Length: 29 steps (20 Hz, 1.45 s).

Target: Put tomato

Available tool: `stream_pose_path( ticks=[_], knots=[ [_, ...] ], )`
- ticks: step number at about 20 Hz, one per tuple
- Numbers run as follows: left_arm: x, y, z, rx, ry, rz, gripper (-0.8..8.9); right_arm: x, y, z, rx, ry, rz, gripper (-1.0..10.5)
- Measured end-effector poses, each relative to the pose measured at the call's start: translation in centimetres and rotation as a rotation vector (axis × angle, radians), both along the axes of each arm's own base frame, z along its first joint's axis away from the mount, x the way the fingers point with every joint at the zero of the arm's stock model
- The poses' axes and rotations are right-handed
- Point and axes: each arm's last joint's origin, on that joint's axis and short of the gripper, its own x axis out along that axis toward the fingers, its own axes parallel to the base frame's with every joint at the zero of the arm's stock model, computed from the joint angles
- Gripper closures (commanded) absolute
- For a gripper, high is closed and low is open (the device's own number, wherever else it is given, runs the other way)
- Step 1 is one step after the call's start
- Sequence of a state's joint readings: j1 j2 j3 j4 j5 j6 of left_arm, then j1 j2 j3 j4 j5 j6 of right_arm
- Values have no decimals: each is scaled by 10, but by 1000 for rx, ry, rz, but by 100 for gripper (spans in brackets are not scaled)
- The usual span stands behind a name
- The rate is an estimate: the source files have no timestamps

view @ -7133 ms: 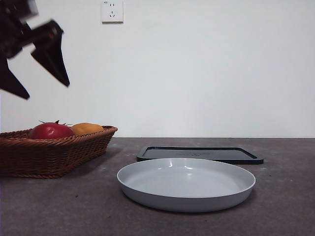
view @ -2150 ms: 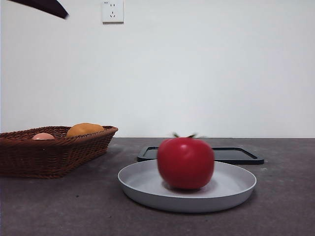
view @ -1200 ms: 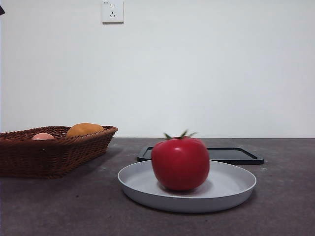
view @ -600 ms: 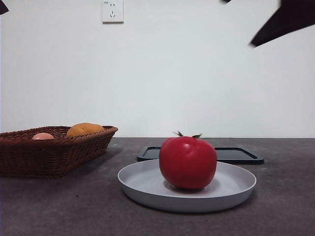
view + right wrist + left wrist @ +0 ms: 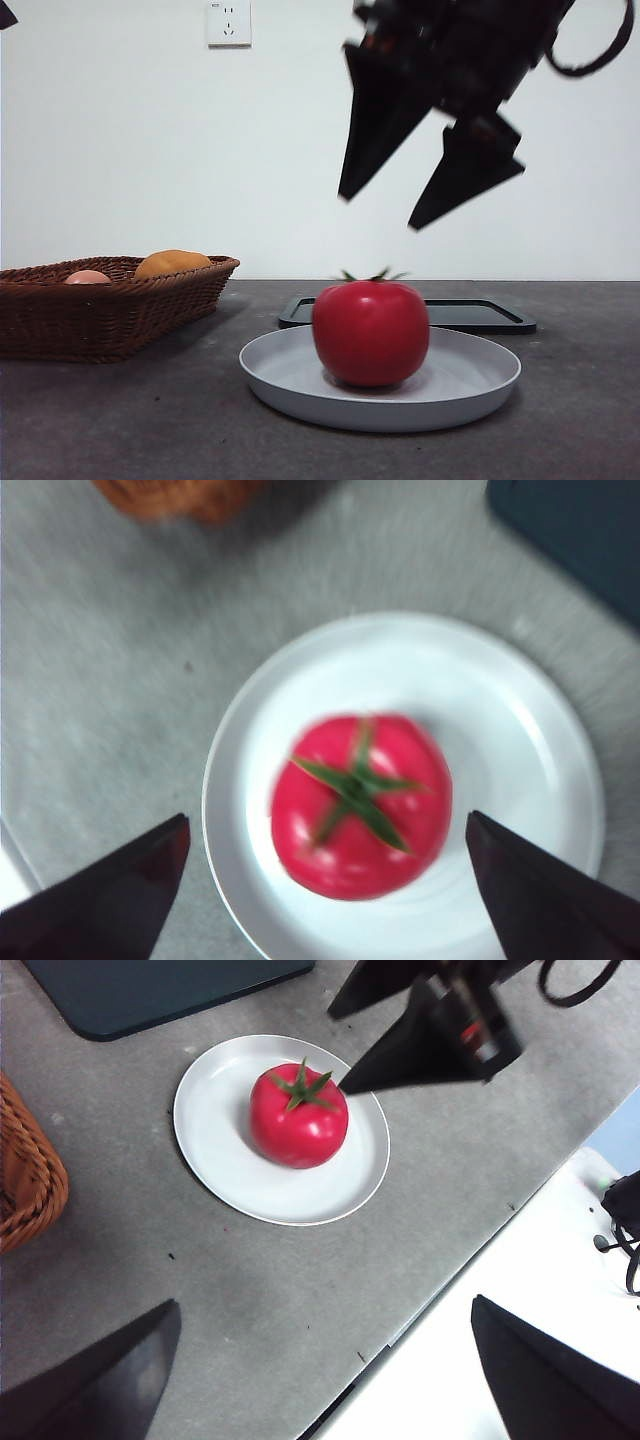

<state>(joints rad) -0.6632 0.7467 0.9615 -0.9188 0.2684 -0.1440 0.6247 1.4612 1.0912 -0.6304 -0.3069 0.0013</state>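
Note:
The glossy red tomato [image 5: 370, 333] [image 5: 298, 1117] [image 5: 360, 805] with its green stem stands upright in the grey plate [image 5: 480, 385] [image 5: 230, 1175] [image 5: 530, 730], free of both grippers. My right gripper [image 5: 377, 212] [image 5: 335, 1052] [image 5: 327, 818] hangs open directly above the tomato, clear of it, with its jaws spread wider than the fruit. My left gripper [image 5: 325, 1302] is open and empty, high above the table's near edge; only a black tip [image 5: 5, 12] of it shows in the front view.
A wicker basket [image 5: 110, 310] [image 5: 25, 1175] [image 5: 180, 495] on the left holds an orange-yellow fruit [image 5: 172, 263] and a pale pink fruit [image 5: 88, 277]. A dark flat tray [image 5: 470, 315] [image 5: 150, 990] [image 5: 580, 530] lies behind the plate.
The tomato went from the basket to the plate and still rocks a little there. The left arm withdrew upward. The right gripper has swung in from the upper right to above the tomato.

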Motion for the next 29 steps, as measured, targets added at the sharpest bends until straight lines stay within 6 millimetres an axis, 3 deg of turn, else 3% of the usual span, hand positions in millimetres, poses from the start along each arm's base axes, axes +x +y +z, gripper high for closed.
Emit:
stream_pose_path(
  ticks=[2, 8, 13, 20, 22, 26, 29],
  knots=[
    [0, 0, 0, 0, 0, 0, 348, 4, 6, -11, -34, 11, 0, 434],
    [0, 0, 0, 0, 0, 0, 348, 10, 20, -29, -57, 19, 18, 433],
    [0, 0, 0, 1, 1, 0, 348, 13, 21, -37, -112, 6, -7, 421],
    [0, 0, 0, 1, 1, 1, 349, 18, 30, -63, -152, 78, 15, 416],
    [0, 0, 0, 1, 1, 0, 349, 19, 31, -69, -165, 94, 15, 458],
    [0, 0, 0, 1, 1, 0, 349, 20, 32, -71, -167, 98, 17, 676],
    [0, 0, 0, 0, 1, 0, 349, 20, 32, -70, -162, 101, 19, 677]
  ],
)
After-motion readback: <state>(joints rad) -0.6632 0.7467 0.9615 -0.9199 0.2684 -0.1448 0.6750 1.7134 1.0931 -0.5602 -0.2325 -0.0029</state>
